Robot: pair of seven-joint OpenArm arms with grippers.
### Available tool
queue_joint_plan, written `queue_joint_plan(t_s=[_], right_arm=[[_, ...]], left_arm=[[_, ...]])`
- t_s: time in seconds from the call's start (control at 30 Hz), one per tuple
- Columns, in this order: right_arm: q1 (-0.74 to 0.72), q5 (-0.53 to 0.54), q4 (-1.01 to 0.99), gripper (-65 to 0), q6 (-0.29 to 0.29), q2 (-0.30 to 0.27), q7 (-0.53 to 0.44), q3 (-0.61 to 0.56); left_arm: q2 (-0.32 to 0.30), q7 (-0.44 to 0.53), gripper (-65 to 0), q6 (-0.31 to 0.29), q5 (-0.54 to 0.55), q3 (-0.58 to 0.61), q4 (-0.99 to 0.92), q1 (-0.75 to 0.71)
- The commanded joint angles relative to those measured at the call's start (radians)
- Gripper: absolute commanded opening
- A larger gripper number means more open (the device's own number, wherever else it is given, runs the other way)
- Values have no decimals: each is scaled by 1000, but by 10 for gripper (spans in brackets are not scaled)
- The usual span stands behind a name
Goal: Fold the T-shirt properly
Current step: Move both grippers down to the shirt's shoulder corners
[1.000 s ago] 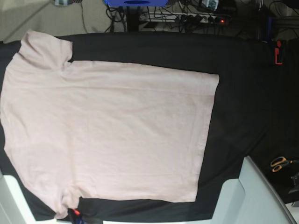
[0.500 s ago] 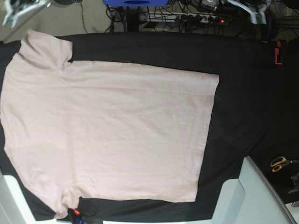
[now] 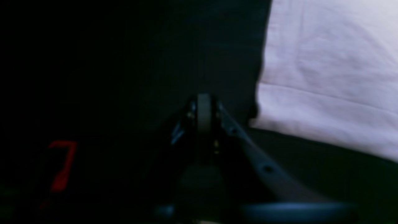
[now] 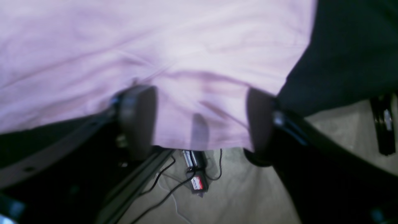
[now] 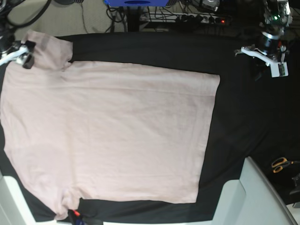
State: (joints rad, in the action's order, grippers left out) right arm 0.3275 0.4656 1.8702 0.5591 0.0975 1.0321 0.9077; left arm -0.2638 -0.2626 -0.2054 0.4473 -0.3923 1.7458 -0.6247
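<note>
My right hand [image 4: 199,124] wide over shirt [image 5: 108,131] sleeve; left hand [image 3: 203,109] narrow, nothing held, above black table [image 5: 243,117].

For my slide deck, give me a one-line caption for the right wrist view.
Right hand open, poised over the sleeve edge of the pale pink T-shirt at the table's edge.

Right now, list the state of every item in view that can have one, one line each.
Pale pink short-sleeved cotton T-shirt: spread flat, unfolded, on the black table cloth.
Right end effector: open, fingers either side of a sleeve edge, nothing gripped.
Left end effector: shut, empty, over bare cloth beside the shirt's hem corner.
Orange-handled scissors: lying at the table's edge; blades partly visible.
</note>
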Motion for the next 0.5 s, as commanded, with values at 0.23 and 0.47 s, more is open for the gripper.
queue_joint_plan(t_s=[0.23,0.47], right_arm=[[-166,14,-349,-134,139,-147,116,248],[-164,17,-631,-135,139,-235,1,244]], left_arm=[[74,-76,-551,-243,-2,-201,-56,108],[67,-76,-551,-245,5,-299,-119,118]])
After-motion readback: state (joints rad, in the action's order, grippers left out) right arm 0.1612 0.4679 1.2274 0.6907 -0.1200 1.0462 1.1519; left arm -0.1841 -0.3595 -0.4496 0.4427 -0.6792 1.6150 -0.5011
